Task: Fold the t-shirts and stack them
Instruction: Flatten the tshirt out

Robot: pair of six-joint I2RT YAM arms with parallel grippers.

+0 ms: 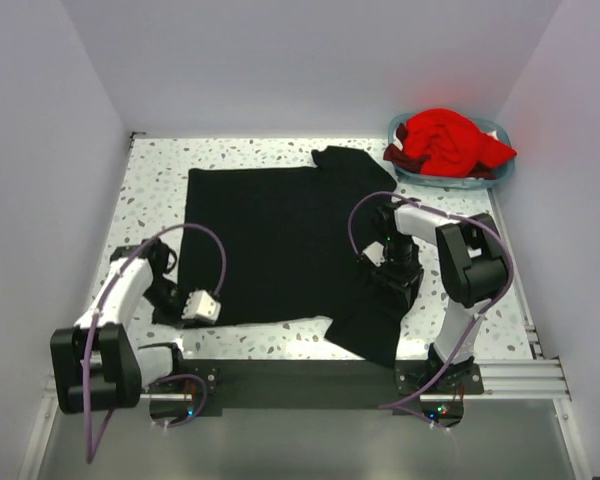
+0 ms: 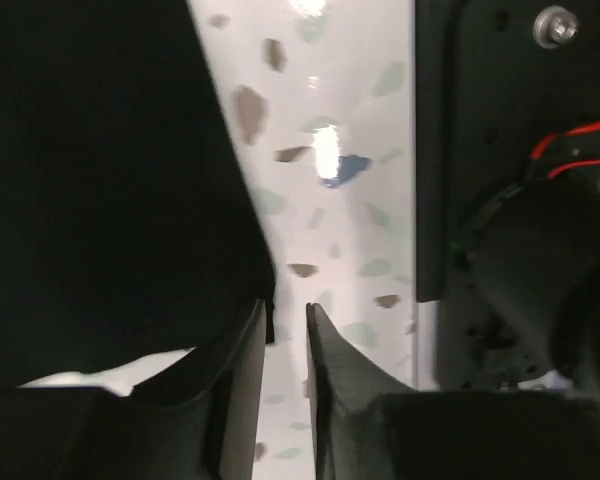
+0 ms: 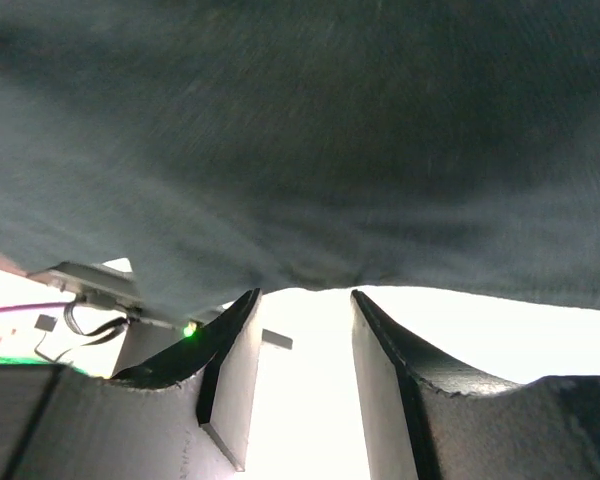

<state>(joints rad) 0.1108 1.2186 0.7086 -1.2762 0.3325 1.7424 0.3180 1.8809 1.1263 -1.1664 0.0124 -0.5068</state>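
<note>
The black t-shirt (image 1: pixel 270 240) lies spread flat on the speckled table, with one flap hanging toward the front right. My left gripper (image 1: pixel 165 297) is at its near left corner. In the left wrist view the fingers (image 2: pixel 285 310) stand a narrow gap apart. The shirt's corner (image 2: pixel 100 180) lies beside the left fingertip, and bare table shows between the fingers. My right gripper (image 1: pixel 380 277) rests low on the shirt's right side. In the right wrist view it (image 3: pixel 305 295) is open, with the cloth (image 3: pixel 330 130) just beyond the tips. The red t-shirt (image 1: pixel 445 140) is bunched up in the basket.
A light blue basket (image 1: pixel 480 181) stands at the back right corner. White walls close in the left, back and right sides. A black strip and a metal rail (image 1: pixel 510 375) run along the front edge by the arm bases.
</note>
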